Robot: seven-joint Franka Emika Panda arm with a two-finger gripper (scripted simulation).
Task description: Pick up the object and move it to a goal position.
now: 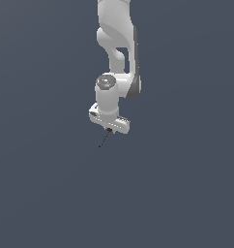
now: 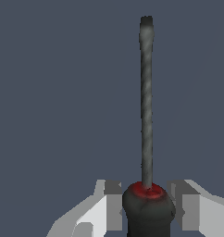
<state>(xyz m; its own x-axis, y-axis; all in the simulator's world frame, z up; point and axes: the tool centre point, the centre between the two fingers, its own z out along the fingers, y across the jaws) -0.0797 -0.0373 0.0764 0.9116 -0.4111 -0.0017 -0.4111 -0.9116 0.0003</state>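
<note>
The object is a thin dark rod [image 2: 146, 102] with a red-and-black head [image 2: 148, 206]. In the wrist view the head sits between my two fingers, and the rod points straight away from the gripper [image 2: 147, 213]. The grey pads [image 2: 113, 203] touch the head on both sides, so the gripper is shut on it. In the exterior view the white gripper [image 1: 109, 128] points down, and the object [image 1: 105, 138] sticks out from under it, slanting down toward the exterior view's left. The fingertips are hidden behind the hand there.
The white arm [image 1: 118, 43] comes down from the top of the exterior view. Around it there is only a plain dark grey-blue ground [image 1: 186, 193]. No goal marker shows.
</note>
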